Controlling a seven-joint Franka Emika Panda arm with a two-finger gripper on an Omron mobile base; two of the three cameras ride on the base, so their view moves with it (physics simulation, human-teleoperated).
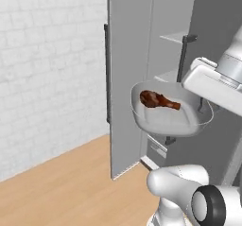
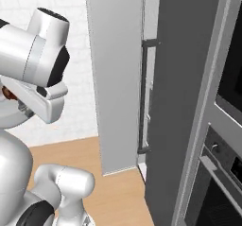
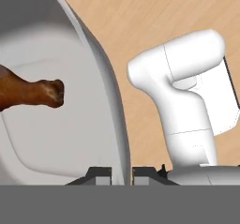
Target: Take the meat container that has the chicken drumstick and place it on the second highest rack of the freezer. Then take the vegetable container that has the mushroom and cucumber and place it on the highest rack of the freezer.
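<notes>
1. Gripper (image 3: 122,174): jaws closed on the rim of the meat container (image 1: 165,121), one finger on each side of its wall.
2. Chicken drumstick (image 1: 157,99): lies inside the container, held in the air.
3. Freezer (image 1: 165,40): door open, shelves visible behind the container.

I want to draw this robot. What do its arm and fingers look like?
The arm is smooth, glossy white, made of fat rounded tube pieces. Its joints are dark: black rings and caps between the white parts. The hand is a white boxy block. The fingers are two small, dark grey, squarish tips. No cables or markings show.
</notes>
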